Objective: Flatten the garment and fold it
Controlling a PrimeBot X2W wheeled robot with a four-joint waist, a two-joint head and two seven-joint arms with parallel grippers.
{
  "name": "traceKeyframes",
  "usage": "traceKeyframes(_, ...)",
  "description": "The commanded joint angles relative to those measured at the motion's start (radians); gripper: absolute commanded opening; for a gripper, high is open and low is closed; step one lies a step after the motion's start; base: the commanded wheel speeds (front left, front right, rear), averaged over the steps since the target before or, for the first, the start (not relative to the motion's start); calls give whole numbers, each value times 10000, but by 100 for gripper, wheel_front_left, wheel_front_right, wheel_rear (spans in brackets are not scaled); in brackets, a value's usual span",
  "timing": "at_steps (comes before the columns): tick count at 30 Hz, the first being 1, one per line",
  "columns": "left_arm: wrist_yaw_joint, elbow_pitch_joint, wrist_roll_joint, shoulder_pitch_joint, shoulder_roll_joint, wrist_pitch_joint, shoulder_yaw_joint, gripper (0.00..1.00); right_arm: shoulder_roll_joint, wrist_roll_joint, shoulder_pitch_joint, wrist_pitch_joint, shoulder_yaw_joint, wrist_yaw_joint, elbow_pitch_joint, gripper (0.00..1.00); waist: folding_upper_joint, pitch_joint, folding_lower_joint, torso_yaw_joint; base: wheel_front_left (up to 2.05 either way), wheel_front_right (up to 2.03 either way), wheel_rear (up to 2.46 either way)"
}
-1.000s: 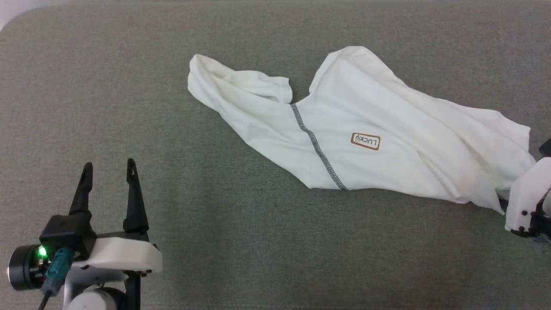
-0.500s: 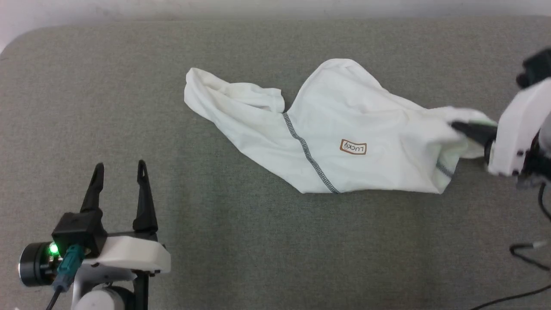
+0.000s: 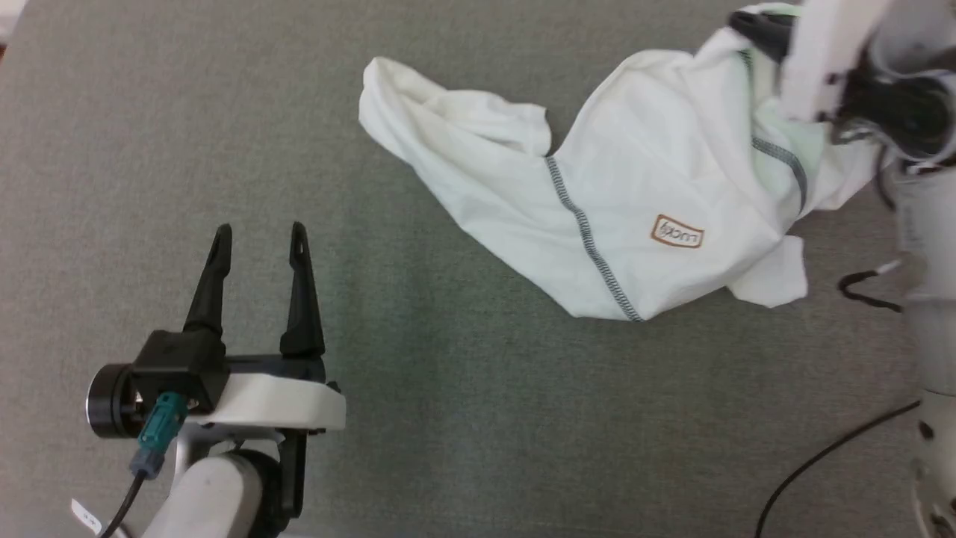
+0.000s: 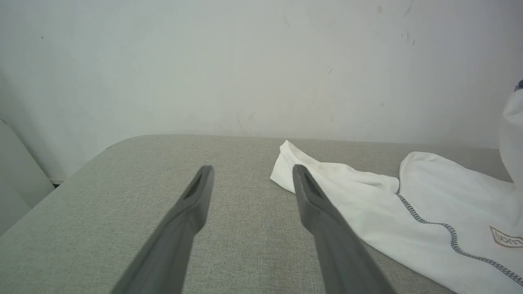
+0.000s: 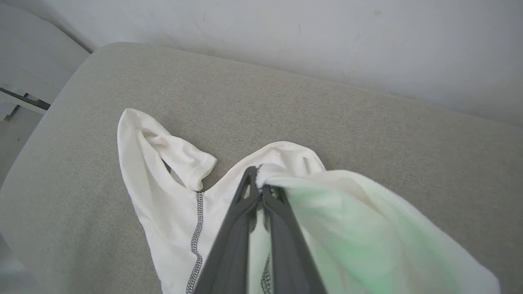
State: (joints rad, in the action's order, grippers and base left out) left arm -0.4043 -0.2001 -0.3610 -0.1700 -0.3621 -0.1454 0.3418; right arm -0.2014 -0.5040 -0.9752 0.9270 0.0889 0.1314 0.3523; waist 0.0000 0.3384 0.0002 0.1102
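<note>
White thin long-sleeved garment (image 3: 635,187), seen from the head view, sprawls crumpled across the upper right of the frame on a grey fabric-covered desk (image 3: 448,411). Its loose sleeve end reaches toward the upper middle. A grey stitched diagonal seam (image 3: 586,232) crosses the cloth, and a small brown-outlined rectangular logo (image 3: 677,232) sits to the right of it. In the upper right corner the right gripper (image 3: 743,22) has its dark fingers pressed together on a bunch of the cloth, which rises off the desk toward it. The left gripper (image 3: 260,232) stands in the lower left of the frame with its fingers spread and nothing between them, well apart from the garment.

In the left wrist view, the left gripper (image 4: 251,169) shows its two fingers spread over bare desk (image 4: 122,183). The garment (image 4: 429,204) lies in the right half of the frame, its sleeve end just past the tip of the right-hand finger. One part climbs out of the frame at the right edge. A pale wall (image 4: 245,61) stands behind the desk.

In the right wrist view, the right gripper (image 5: 258,179) pinches a fold of the garment (image 5: 163,196) at its fingertips. Cloth hangs from them toward the lower right of the frame with a green tint, and the rest lies flat on the desk (image 5: 367,122) at the lower left.
</note>
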Motion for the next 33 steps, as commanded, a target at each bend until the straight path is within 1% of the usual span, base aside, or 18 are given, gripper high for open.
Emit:
traceKeyframes(1,86,83,-38,-219,74,-125,18,100,132,105,-149,-321,274,-7,381,0,0,708,-2,582,0,0,0)
traceKeyframes(2,109,129,-48,-269,98,-174,27,100,164,222,-221,-587,539,-7,661,0,0,783,-2,610,0,0,0)
traceKeyframes(3,130,179,-59,-313,118,-221,33,100,188,280,-249,-830,815,-7,938,5,0,824,-2,627,0,0,0)
traceKeyframes(4,144,226,-70,-340,127,-252,33,100,270,231,-230,-1031,983,-7,1237,35,0,856,-2,623,0,0,0)
traceKeyframes(5,149,266,-78,-352,129,-280,26,100,332,173,-206,-1223,1170,-7,1491,50,0,873,-2,602,0,0,0)
traceKeyframes(6,150,305,-86,-353,124,-300,16,100,332,159,-161,-1406,1446,-7,1684,100,0,878,-2,571,0,0,0)
traceKeyframes(10,119,415,-94,-265,42,-292,-20,100,242,-161,144,-2308,2361,-7,2120,100,0,756,-2,313,0,0,0)
traceKeyframes(11,119,415,-94,-265,42,-292,-20,100,242,-161,144,-2308,2361,-7,2120,100,0,756,-2,313,0,0,0)
traceKeyframes(13,91,436,-88,-192,-23,-246,-33,100,193,-401,327,-3044,2644,-7,2024,100,0,628,-2,146,0,0,0)
traceKeyframes(17,13,441,-52,-26,-177,-102,-55,100,47,-818,823,-4934,3009,-7,1132,100,0,252,-2,-198,0,0,0)
traceKeyframes(19,-38,415,-43,81,-254,-6,-70,100,-107,-1010,1179,-5589,3075,-7,571,100,0,14,-2,-375,0,0,0)
traceKeyframes(21,-67,378,-28,177,-325,106,-47,100,-363,-1132,1555,-5942,3069,-7,-7,100,0,-217,-2,-505,0,0,0)
traceKeyframes(24,-131,323,-20,345,-403,279,-12,100,-814,-1257,2193,-5825,2836,-7,-760,100,0,-547,-2,-664,0,0,0)
traceKeyframes(28,-204,198,-15,548,-485,464,36,100,-1656,-1272,2904,-4807,2632,-7,-1464,100,0,-829,-2,-781,0,0,0)
traceKeyframes(33,-277,35,1,664,-523,568,83,100,-2521,-1484,3426,-3297,2814,-7,-1928,100,0,-891,-2,-733,0,0,0)
